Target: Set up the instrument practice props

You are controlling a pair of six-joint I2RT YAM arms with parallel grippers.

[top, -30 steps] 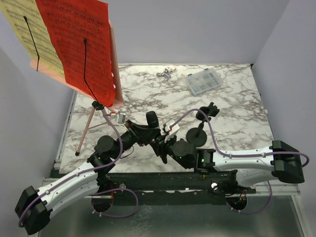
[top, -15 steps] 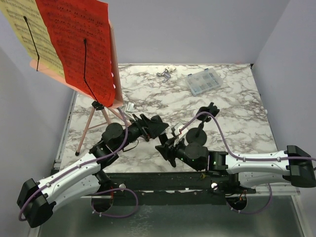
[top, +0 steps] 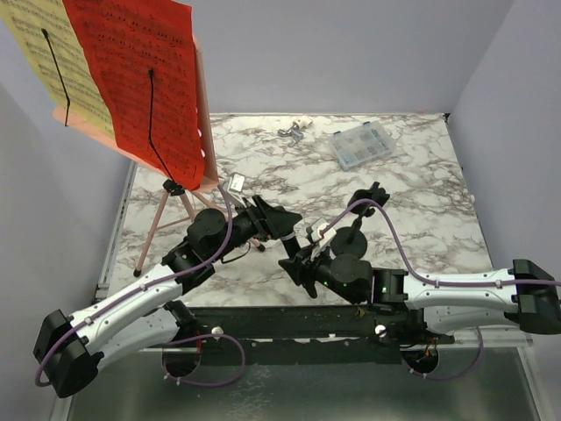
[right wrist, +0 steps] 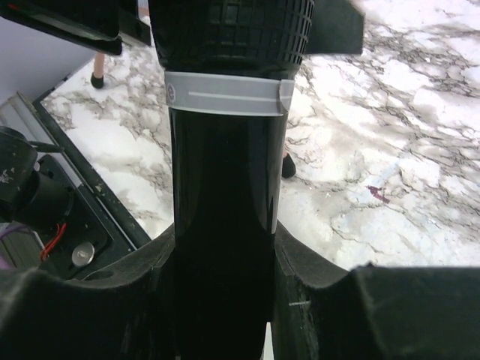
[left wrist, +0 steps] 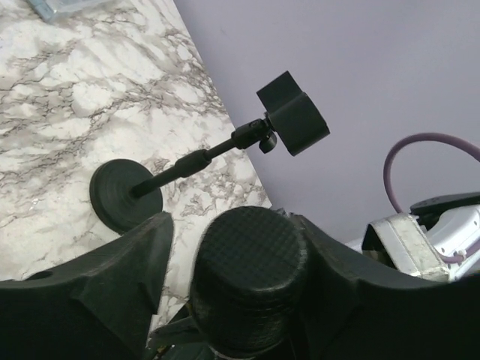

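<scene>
The pink perforated music stand (top: 152,230) with red and yellow sheet-music pages (top: 140,79) is standing at the marble worktop's (top: 421,184) far-left corner. The right end effector (right wrist: 223,259) is pinching the black microphone (right wrist: 225,172) near the near edge, with the left end effector (left wrist: 240,240) spread around its head. The black round-based stand (left wrist: 126,196) is waiting unloaded.

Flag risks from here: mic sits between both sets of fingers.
1. The left fingers flank the microphone head; a sideways pull by the right fingers could snag it.
2. The mic stand has a small base; pressing the microphone into its clip may tip it.
3. The left arm is close to the thin legs of the music stand.
</scene>
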